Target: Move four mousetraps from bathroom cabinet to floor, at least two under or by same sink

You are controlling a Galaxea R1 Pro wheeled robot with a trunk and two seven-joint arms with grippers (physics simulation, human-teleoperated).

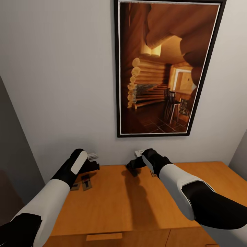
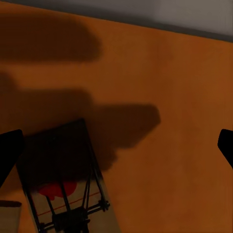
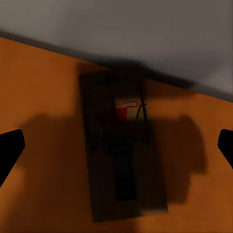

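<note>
1. My left claw point(image 1: 93, 166) hangs spread over the cabinet point(image 1: 123, 202) top, gripping nothing.
2. Two mousetraps point(image 1: 86, 181) lie flat at the cabinet's far left, beside that claw.
3. My right claw point(image 1: 132, 168) is spread above another mousetrap point(image 3: 124, 145) near the wall.

Mousetrap point(image 2: 65, 179) flat on cabinet point(image 2: 170, 87)
</note>
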